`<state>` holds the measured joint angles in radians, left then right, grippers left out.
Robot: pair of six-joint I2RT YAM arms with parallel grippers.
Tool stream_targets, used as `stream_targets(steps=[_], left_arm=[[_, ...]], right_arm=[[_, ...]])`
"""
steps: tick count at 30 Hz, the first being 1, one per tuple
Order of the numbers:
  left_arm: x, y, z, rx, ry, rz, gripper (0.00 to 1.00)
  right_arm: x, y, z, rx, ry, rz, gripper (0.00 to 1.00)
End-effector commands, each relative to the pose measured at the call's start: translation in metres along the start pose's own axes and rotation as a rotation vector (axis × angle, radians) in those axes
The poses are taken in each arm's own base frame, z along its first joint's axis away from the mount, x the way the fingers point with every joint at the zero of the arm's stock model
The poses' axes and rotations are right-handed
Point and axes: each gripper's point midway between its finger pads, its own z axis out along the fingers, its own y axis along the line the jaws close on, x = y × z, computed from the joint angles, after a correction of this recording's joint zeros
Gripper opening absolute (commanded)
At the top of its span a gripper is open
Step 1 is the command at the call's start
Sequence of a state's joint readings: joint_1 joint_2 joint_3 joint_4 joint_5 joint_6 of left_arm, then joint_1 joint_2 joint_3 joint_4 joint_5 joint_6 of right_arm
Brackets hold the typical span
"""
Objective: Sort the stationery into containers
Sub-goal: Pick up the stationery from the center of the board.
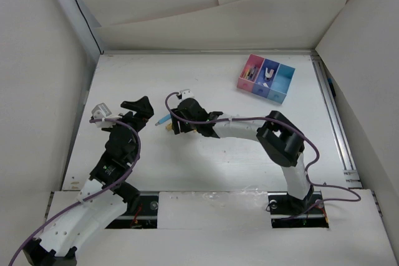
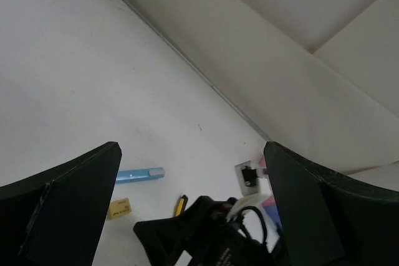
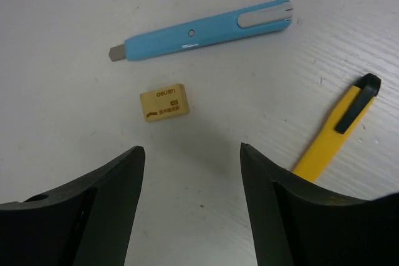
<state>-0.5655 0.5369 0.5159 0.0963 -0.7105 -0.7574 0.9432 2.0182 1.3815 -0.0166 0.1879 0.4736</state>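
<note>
Left pincer (image 1: 138, 109): spread wide, empty, beside my other. Right pincer (image 3: 190, 151): jaws apart, holding nothing, above light blue pen (image 3: 202, 29), tan eraser (image 3: 163, 102), yellow pen (image 3: 340, 126). Step, I judge: choosing a pick; next, centre over one piece, close. Tray (image 1: 267, 79), far right, well apart: whole in overhead view only; eraser lettering: right wrist view only

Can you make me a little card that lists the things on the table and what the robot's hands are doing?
Left hand: open, empty
Right hand: open, empty, just short of the eraser
Blue pen: lying flat
Eraser: small, tan, beside the blue pen
Yellow pen: flat, partly behind a right finger
Tray: pink, dark blue, cyan compartments, far right
</note>
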Motion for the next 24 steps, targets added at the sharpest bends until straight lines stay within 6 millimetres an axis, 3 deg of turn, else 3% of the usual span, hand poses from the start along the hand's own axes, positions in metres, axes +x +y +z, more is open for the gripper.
stream_targets(steps=[1,5,10,18,22,24], left_arm=[[-0.007,0.005,-0.001,-0.01,-0.036,-0.017,0.99],[-0.006,0.004,-0.002,-0.003,-0.029,-0.017,0.99],[-0.013,-0.001,-0.004,0.009,-0.041,-0.042,0.99],[-0.015,0.001,-0.005,0.008,-0.053,-0.05,0.99],[-0.014,0.003,-0.006,0.004,-0.048,-0.044,0.99],[-0.014,0.003,-0.006,0.004,-0.048,-0.044,0.99]], right_arm=[[-0.033,0.01,0.008,-0.024,-0.071,-0.013,0.69],[-0.012,0.027,0.031,-0.016,-0.018,-0.071,0.7],[-0.003,0.027,0.044,0.037,-0.006,-0.103,0.69],[0.01,0.031,0.047,0.046,0.018,-0.122,0.62],[0.014,0.028,0.049,0.058,0.022,-0.124,0.51],[0.018,0.026,0.052,0.062,0.03,-0.127,0.4]])
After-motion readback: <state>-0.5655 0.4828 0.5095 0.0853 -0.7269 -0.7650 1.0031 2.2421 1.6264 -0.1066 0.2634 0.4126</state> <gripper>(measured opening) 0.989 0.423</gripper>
